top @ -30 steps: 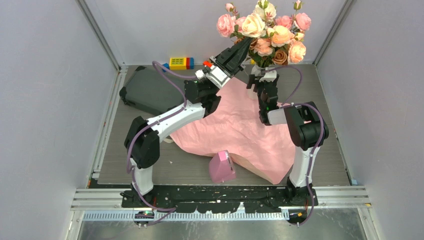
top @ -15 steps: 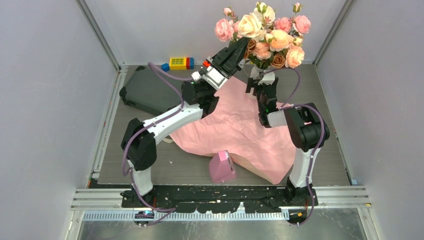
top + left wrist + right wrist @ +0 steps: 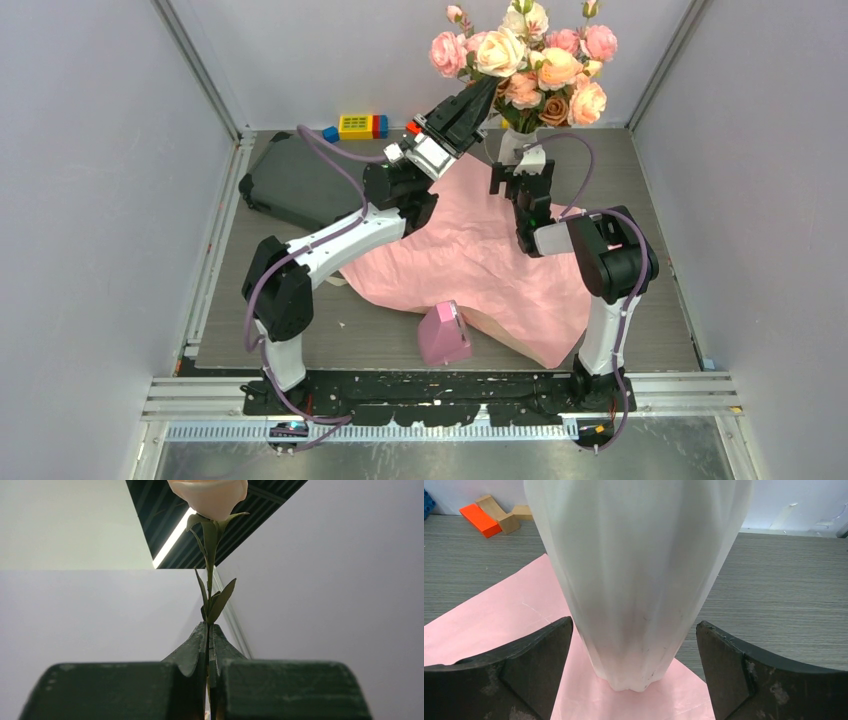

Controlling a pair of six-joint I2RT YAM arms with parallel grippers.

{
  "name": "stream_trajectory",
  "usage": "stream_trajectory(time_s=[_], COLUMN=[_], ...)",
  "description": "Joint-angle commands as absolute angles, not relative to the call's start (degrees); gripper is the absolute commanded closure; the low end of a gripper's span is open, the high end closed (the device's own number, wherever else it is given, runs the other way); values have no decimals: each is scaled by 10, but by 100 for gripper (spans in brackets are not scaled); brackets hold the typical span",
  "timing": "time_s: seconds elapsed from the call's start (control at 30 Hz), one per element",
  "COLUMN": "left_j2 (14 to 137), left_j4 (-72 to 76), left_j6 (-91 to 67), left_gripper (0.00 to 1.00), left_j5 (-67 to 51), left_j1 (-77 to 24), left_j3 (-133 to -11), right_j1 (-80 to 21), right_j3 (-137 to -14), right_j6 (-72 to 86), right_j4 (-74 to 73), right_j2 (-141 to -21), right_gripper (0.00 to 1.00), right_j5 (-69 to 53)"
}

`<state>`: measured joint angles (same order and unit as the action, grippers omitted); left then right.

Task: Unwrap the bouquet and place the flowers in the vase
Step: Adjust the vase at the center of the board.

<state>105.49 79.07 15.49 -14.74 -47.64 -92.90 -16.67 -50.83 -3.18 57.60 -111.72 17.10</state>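
Note:
The white ribbed vase [image 3: 512,143] stands at the back on the corner of the spread pink wrapping paper [image 3: 480,250] of the bouquet. Pink, cream and peach flowers [image 3: 540,60] rise from its neck. My right gripper [image 3: 634,625] is open, one finger on each side of the vase's [image 3: 639,575] lower body, with gaps to both. My left gripper [image 3: 470,108] points up at the blooms and is shut on a thin green flower stem [image 3: 209,585], topped by a cream rose [image 3: 207,495]. That stem's lower end is hidden.
A small pink wedge [image 3: 443,333] sits at the paper's near edge. A dark grey case [image 3: 295,180] lies at the back left, with toy blocks [image 3: 358,126] behind it. Orange and wooden blocks [image 3: 486,516] lie on the table left of the vase.
The right gripper's fingers have spread wider away from the vase. The flower heads have shifted slightly up and left, and the left gripper has edged back a little, still shut on the stem.

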Motion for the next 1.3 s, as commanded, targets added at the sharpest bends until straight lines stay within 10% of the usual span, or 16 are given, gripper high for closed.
stream_trajectory(time_s=[0.0, 0.83, 1.27], left_j2=[1026, 944, 773], left_j4=[820, 805, 609], left_j6=[169, 156, 45], left_gripper=[100, 100, 100], left_j5=[-141, -90, 14], left_j1=[-479, -482, -490], left_j3=[-927, -815, -647], right_j1=[-171, -188, -192], right_j3=[-506, -381, -397], right_j6=[-39, -23, 193], right_j4=[605, 614, 178], right_j2=[-1099, -958, -680], right_gripper=[1, 1, 2], right_j5=[183, 211, 173])
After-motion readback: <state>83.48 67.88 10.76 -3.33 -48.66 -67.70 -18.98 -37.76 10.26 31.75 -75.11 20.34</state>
